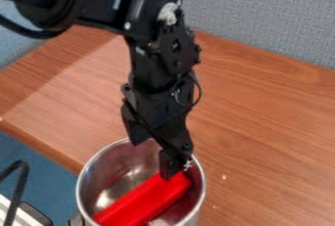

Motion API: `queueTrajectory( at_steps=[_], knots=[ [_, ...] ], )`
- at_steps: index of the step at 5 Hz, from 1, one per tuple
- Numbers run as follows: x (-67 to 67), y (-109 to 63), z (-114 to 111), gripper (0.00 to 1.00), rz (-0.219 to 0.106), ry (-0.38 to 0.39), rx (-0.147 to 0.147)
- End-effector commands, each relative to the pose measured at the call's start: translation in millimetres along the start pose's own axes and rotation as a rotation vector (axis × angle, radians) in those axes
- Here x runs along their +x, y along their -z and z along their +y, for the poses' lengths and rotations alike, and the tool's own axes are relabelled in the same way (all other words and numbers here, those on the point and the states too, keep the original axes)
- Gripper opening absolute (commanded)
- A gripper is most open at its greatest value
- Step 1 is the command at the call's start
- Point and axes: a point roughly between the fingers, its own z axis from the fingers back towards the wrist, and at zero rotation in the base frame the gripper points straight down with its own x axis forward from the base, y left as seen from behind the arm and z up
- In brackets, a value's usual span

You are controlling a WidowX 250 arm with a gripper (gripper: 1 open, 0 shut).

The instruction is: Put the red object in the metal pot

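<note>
The black gripper (174,161) is hanging over the rim of the shiny metal pot (96,177), how far its fingers are parted being impossible to tell. Directly below them, the red bar (141,203) is lying inside the pot, whether gripped or free being unclear.

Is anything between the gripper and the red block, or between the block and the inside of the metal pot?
Nothing visible stands in the way. The gripper is right at the upper end of the red block, and the block already lies inside the metal pot.
</note>
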Motion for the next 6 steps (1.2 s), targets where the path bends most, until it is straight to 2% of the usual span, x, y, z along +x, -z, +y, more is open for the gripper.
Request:
queueTrajectory(
  at_steps=[1, 2, 3, 4, 5, 6],
  knots=[
    [-3.3, 7.6, 3.0, 1.0, 0.014, -0.024, -0.004],
    [-6.0, 17.5, 6.1, 1.0, 0.022, -0.037, 0.001],
    [-10.6, 30.7, 7.2, 1.0, 0.044, -0.043, -0.005],
    [-12.6, 41.8, 8.0, 1.0, 0.047, -0.046, -0.006],
    [-11.4, 42.8, 9.1, 1.0, 0.045, -0.057, -0.013],
    [-10.3, 42.4, 10.5, 0.0, 0.045, -0.061, -0.013]
  ],
)
